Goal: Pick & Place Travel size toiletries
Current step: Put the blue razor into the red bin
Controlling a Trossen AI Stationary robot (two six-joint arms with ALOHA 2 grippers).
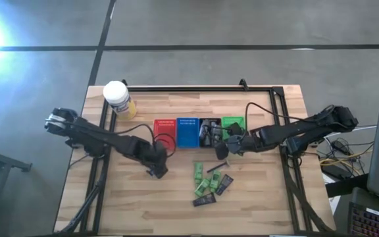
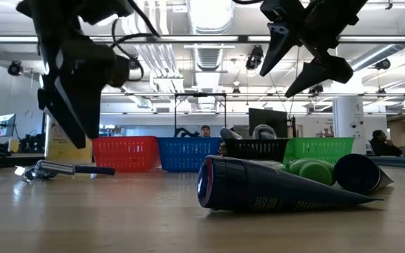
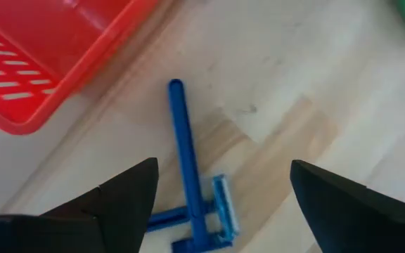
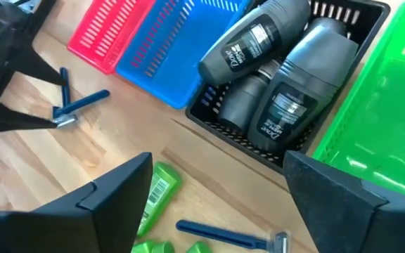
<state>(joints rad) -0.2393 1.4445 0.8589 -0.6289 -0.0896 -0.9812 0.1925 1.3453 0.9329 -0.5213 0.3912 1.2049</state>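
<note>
Grey oval tubes [image 4: 273, 77], slotted black basket [image 4: 350, 28]

Green basket [image 4: 392, 112] cut off at edge

Two dark jointed arms, black cables, tapered black-fingered hands [image 1: 158, 172] [image 1: 221, 151].

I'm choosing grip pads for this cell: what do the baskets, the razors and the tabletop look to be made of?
The red basket and blue basket look like glossy moulded plastic, with thin slotted walls. The blue razor seems plastic, smooth and one-coloured, with a paler, possibly metal, head. The tabletop looks like matt wood, with plank seams and grain.
</note>
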